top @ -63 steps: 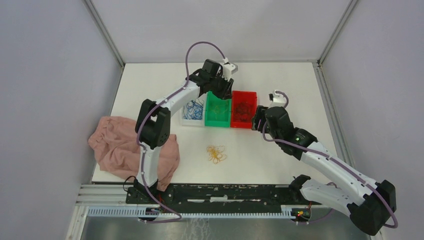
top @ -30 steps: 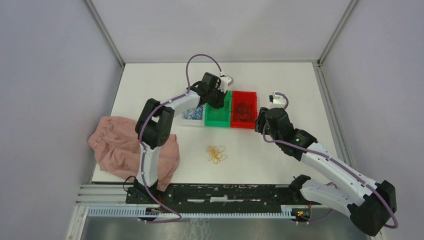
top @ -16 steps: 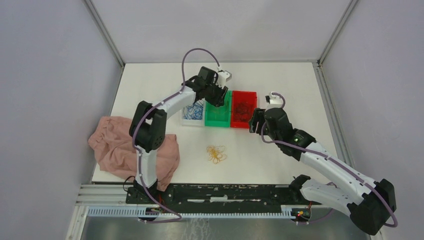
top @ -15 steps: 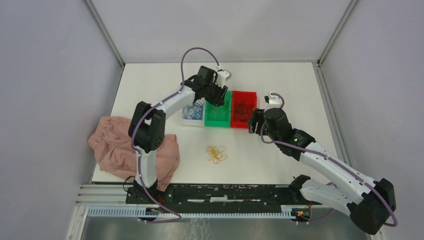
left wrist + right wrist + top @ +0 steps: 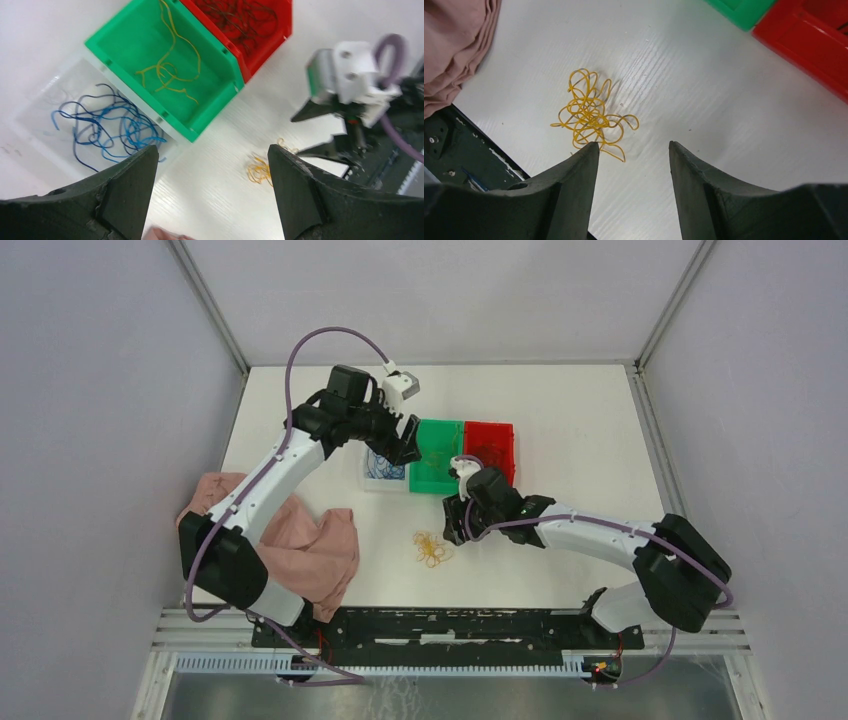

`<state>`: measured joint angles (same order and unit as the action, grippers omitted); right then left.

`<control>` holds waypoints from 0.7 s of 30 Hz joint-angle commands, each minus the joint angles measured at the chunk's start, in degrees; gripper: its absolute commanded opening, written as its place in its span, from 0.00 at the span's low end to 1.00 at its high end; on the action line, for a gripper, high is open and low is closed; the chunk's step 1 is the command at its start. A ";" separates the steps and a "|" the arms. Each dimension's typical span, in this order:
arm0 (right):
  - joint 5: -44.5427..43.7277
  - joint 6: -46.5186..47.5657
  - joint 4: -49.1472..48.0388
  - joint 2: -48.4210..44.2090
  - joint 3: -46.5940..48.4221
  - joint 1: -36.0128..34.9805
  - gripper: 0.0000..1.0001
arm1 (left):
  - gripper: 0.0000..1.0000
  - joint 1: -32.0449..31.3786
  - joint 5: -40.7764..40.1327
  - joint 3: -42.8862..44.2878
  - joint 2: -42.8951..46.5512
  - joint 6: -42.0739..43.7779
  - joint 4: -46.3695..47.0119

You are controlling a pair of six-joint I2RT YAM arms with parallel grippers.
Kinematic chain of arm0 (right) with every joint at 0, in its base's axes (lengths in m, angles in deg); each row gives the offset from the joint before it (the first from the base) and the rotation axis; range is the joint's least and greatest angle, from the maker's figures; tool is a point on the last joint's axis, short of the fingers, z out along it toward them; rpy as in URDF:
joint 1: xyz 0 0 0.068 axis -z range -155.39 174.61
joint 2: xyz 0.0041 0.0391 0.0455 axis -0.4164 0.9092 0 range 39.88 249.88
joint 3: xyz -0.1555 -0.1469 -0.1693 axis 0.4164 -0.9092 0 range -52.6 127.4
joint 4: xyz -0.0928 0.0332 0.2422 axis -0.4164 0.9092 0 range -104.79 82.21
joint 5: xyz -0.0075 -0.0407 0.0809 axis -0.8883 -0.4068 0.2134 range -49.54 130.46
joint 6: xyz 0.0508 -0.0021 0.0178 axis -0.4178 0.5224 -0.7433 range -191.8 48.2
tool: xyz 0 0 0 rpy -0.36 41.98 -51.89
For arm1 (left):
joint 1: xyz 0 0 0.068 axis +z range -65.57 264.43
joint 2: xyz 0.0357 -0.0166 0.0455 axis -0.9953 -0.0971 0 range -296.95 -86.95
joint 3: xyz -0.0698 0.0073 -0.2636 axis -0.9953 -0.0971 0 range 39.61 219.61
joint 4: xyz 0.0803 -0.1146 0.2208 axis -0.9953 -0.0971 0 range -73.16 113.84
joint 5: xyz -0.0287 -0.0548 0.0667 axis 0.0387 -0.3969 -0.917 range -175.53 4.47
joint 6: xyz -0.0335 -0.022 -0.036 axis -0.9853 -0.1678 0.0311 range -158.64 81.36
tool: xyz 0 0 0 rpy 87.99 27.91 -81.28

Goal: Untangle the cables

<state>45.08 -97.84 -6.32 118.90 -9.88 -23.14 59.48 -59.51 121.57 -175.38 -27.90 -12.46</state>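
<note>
A small tangle of yellow-orange cables (image 5: 433, 548) (image 5: 589, 115) (image 5: 260, 170) lies loose on the white table, in front of the bins. My right gripper (image 5: 457, 520) (image 5: 633, 145) hovers just right of the tangle, open, with nothing between its fingers. My left gripper (image 5: 403, 443) (image 5: 212, 150) is high over the bins, wide open and empty. Blue cables (image 5: 107, 127) lie in the clear bin (image 5: 375, 483), yellow ones (image 5: 167, 67) in the green bin (image 5: 437, 487), and dark ones (image 5: 245, 17) in the red bin (image 5: 490, 426).
A crumpled pink cloth (image 5: 290, 545) (image 5: 451, 45) lies at the table's left front, partly under the left arm. The black base rail (image 5: 450, 625) runs along the near edge, close in front of the tangle. The right arm stretches across the table in front of the red bin.
The left gripper has opened and lifted back to the left, away from the green bin. The right arm has swung in from the right and down toward the yellow tangle.
</note>
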 commanded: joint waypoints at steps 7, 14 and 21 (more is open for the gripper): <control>4.64 2.72 -7.82 8.92 3.15 -0.26 0.55 | 0.86 -0.20 10.57 -5.10 9.47 1.37 -4.44; 1.86 2.76 -8.96 12.50 2.92 -0.24 0.47 | 0.85 -0.21 11.34 -6.59 12.51 3.18 -5.95; 3.10 -0.50 -12.27 11.35 3.81 -0.19 0.17 | 0.85 -0.25 11.14 -9.69 13.53 5.98 -6.25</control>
<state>47.95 -96.49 -14.52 132.13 -8.89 -23.18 59.44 -49.83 113.30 -163.84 -25.95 -18.09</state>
